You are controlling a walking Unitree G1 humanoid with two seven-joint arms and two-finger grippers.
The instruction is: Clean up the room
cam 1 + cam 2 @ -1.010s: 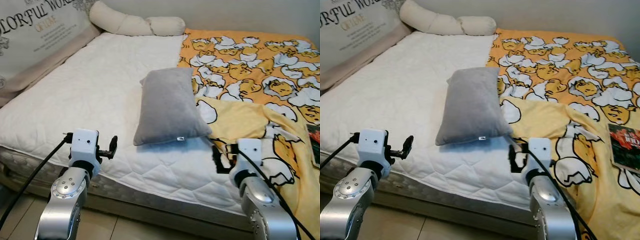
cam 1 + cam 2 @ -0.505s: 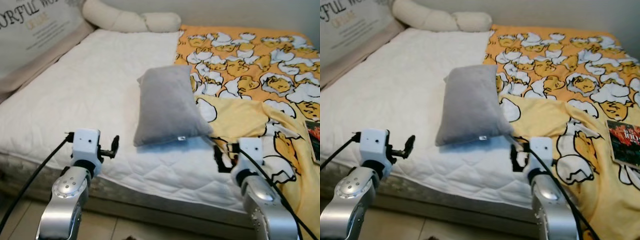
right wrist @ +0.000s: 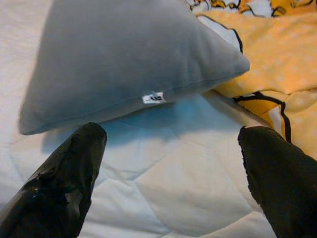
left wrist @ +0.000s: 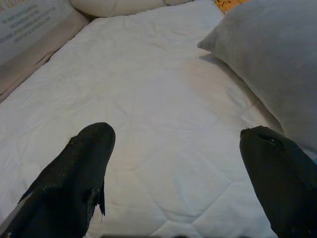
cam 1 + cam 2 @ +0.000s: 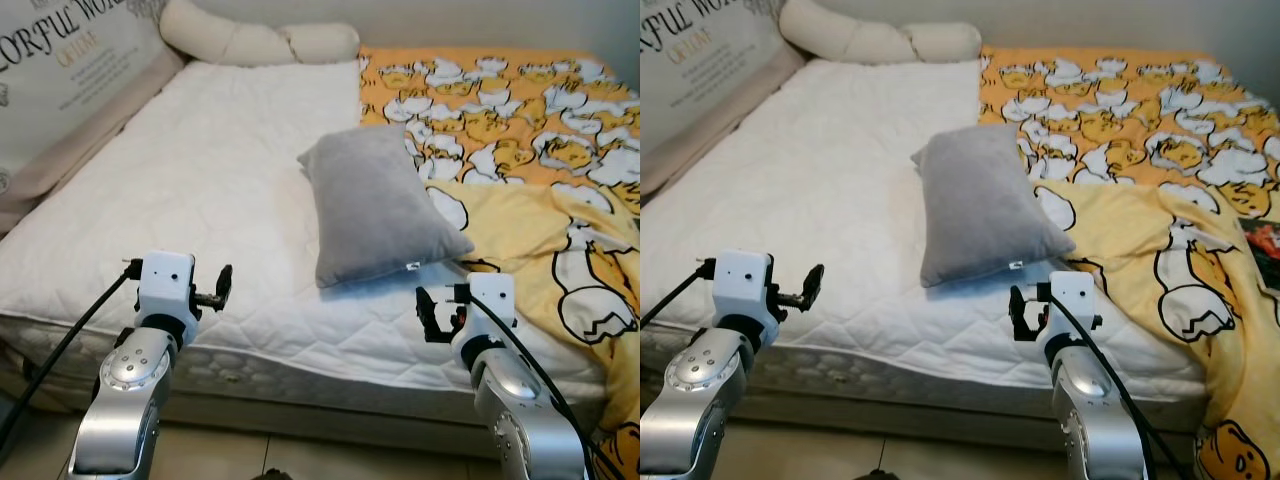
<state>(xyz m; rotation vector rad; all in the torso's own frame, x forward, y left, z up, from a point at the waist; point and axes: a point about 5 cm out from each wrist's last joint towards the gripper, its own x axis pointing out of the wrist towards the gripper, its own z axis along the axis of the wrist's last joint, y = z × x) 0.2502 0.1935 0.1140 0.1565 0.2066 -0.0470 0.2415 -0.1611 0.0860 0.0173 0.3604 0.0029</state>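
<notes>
So the robot's parked at the foot edge of the bed [image 5: 200, 200] with both arms raised, and nothing's been grabbed yet — looks to me like the approach step, lining up on the grey pillow [image 5: 375, 205]. That pillow lies slantwise on the white mattress, its far side resting over the edge of the yellow cartoon blanket [image 5: 520, 130].

The right gripper [image 3: 168, 163] has its fingers spread wide and empty; the pillow's near edge, the one with the little white tag [image 3: 152, 97], sits just beyond the fingertips and between them. The left gripper [image 4: 178, 168] is also spread apart and holding nothing, with bare mattress ahead of it and the pillow's long edge off toward one finger.

My guess for the next move — push the right fingers forward so the edge seam lands between them, then close. It's soft stuff, so a shallow pinch would probably slip off. The cream bolster [image 5: 255, 40] at the head of the bed seems the likely spot for it.
</notes>
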